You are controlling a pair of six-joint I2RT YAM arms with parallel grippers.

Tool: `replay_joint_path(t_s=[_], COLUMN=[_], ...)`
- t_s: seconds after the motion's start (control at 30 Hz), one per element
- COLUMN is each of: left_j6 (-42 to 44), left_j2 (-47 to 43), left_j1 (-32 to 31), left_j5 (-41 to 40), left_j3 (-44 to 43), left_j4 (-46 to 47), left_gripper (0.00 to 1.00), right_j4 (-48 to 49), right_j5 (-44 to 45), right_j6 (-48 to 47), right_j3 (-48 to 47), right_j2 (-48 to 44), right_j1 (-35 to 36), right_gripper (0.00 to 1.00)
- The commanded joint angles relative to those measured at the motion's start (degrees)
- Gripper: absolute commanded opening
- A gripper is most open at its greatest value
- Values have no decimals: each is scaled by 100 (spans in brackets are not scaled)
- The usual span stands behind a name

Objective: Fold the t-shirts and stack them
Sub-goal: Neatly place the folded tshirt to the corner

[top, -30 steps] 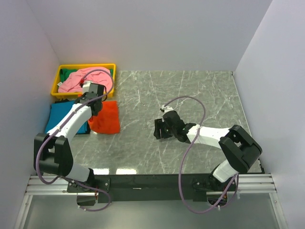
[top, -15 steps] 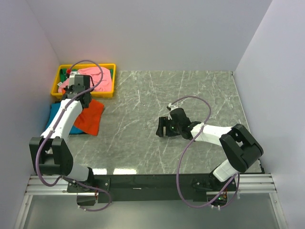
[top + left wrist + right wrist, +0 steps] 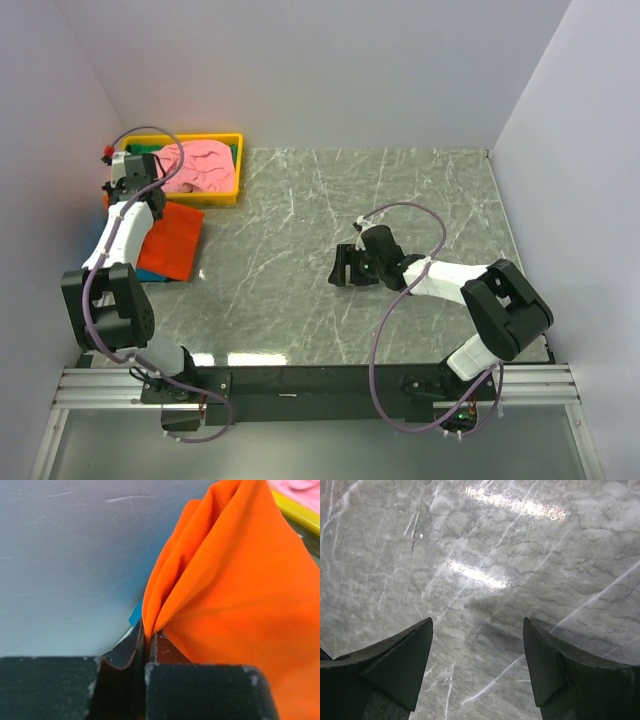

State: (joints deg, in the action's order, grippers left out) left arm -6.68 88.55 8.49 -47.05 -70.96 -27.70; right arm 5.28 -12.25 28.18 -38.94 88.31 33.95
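Nearest, the right claw (image 3: 477,623) hangs low over the bare grey marbled tabletop (image 3: 300,220), right of the middle. Its two dark fingers are spread wide with nothing between them, and the wrist view shows only stone and glare below.

Further back, at the left edge of the tabletop, lies the folded orange t-shirt (image 3: 170,240). It rests on top of the teal t-shirt (image 3: 148,274), of which only a thin strip shows along its near edge. The left arm reaches along the left wall to the orange shirt's far end. There the left claw (image 3: 146,635) is clenched tight on a fold of the orange cloth, which fans out from the pinched fingers. A sliver of teal peeks out just beside the grip, with the wall close behind.

Farthest back, in the left corner, sits the yellow tray (image 3: 215,198), just beyond the orange shirt. The pink t-shirt (image 3: 200,170) lies crumpled inside it.
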Motion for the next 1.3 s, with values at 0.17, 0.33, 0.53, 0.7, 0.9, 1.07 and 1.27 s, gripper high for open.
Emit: replay_joint_path(t_s=[0.17,0.33,0.53,0.7,0.9,1.07,1.27], left_j6=[-132,-360,-457,-615,-1098,-1854,-2364], left_j2=[302,592,935,1085,840,279,-1012], left_j1=[539,873,996,1032,1049,1049,830], left_j5=[310,459,407,144,125,738,2023], left_j3=[275,363,416,399,179,-137,72], left_j4=[1109,1337,1496,1470,1216,592,476], left_gripper=[1,1,1,46,86,94,99], right_j4=[254,272,272,298,219,-341,-1378], right_j5=[-163,-190,-216,-208,-58,485,1637], right_j6=[20,12,-6,-41,-24,-50,38], right_j3=[62,53,44,106,115,-52,-395], right_j2=[10,46,72,-77,-218,-586,-1456], right_j1=[-91,-91,-91,-100,-100,-100,-152], right_gripper=[78,78,77,77,76,76,77])
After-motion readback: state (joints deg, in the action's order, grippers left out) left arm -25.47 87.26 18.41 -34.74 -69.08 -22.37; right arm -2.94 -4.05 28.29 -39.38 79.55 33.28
